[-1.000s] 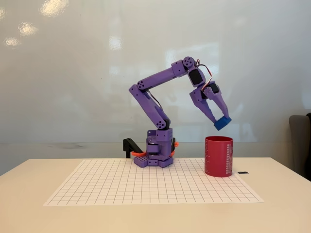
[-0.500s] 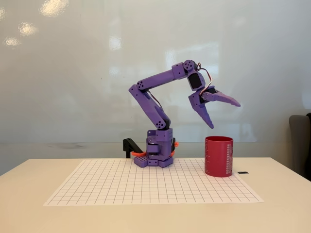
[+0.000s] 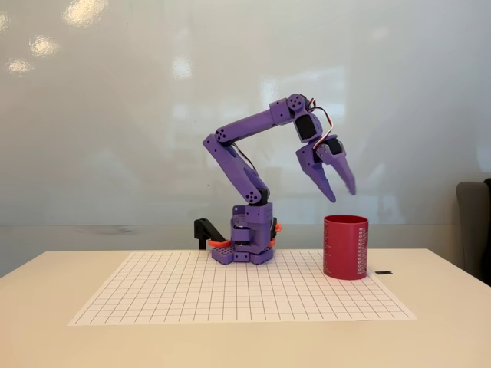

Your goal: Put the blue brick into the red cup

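the fingers have swung about half closed – gripper [image 3: 342, 195] empty, still parted – above the dark red cup [image 3: 345, 247]

**Count of things in the fixed view**

One red cup [image 3: 345, 246] stood on the surface [image 3: 46, 307]. One white grid sheet [image 3: 230, 291] lay there too. One purple arm [image 3: 245, 153] rose from it, ending in one gripper [image 3: 342, 192] with two fingers. One small dark flat piece [image 3: 383, 272] lay beside the cup. One black and orange part [image 3: 207, 231] sat behind the arm's base.
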Controlling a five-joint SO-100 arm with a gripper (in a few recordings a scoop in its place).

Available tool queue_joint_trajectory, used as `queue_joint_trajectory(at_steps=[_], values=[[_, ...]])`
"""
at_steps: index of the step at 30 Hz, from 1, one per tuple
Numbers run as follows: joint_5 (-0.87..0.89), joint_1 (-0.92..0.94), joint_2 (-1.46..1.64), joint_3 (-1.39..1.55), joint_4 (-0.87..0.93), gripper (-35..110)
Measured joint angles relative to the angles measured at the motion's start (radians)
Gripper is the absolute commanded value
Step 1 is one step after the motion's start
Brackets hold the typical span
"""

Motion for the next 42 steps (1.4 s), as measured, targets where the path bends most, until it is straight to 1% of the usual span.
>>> queue_joint_trajectory(at_steps=[9, 13, 16, 21, 26, 28, 31, 36, 42], values=[[-0.02, 0.0, -0.005, 0.0, -0.009, -1], [-0.06, 0.067, -0.026, 0.0, -0.095, -1], [-0.071, 0.222, -0.11, 0.0, -0.235, -1], [-0.04, 0.574, -0.313, -0.005, -0.482, -1], [-0.005, 0.891, -0.299, -0.003, -0.638, -1], [-0.009, 0.986, -0.247, 0.014, -0.692, -1], [-0.044, 1.08, -0.132, 0.054, -0.775, -1], [-0.054, 1.233, 0.124, 0.166, -0.891, -1], [-0.124, 1.266, 0.575, 0.364, -0.893, -1]])
